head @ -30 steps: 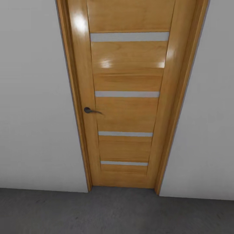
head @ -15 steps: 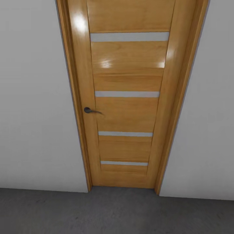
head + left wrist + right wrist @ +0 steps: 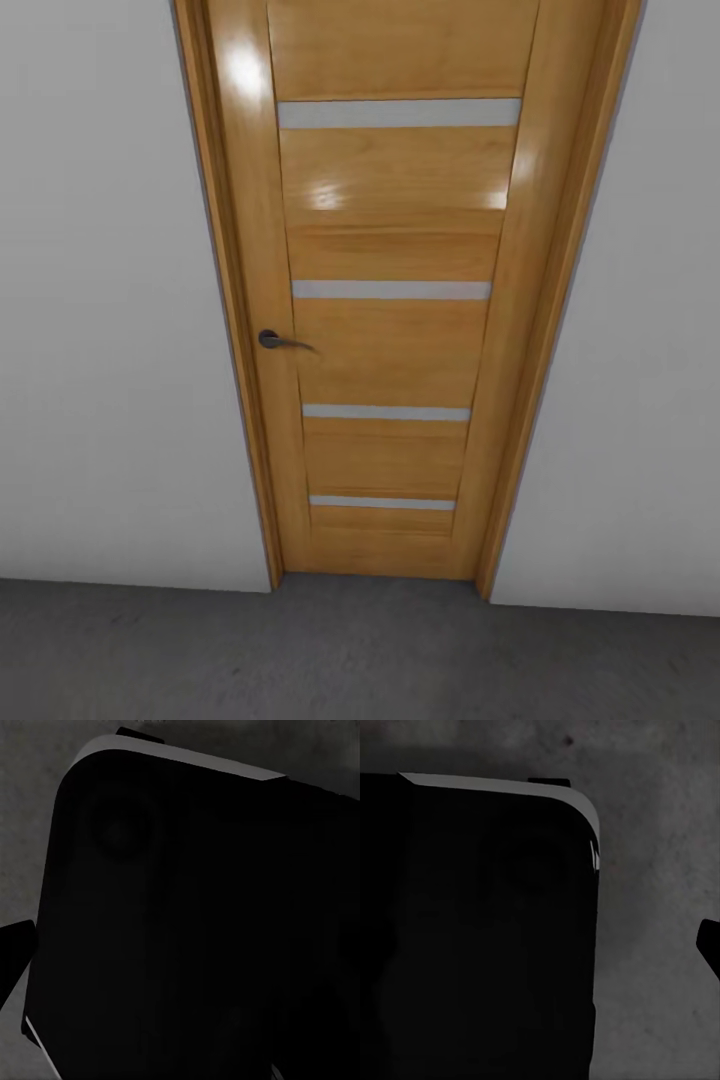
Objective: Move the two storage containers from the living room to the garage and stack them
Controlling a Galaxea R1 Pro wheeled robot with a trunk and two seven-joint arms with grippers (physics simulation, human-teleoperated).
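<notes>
We face a shut wooden door (image 3: 385,300) at close range, standing on the floor (image 3: 350,655) of dark grey concrete.

The door fills its frame between two white walls (image 3: 110,350), with four pale horizontal strips across it and a dark lever handle (image 3: 280,341) on our left side. In both wrist views a black rounded body (image 3: 195,922) covers most of the concrete below, so we cannot tell how our grippers stand. No container shows here.

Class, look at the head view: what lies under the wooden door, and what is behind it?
Under the closed wooden door lies dark grey floor, running along the white wall too. Whatever is behind the door is hidden: its pale strips reveal nothing beyond.
</notes>
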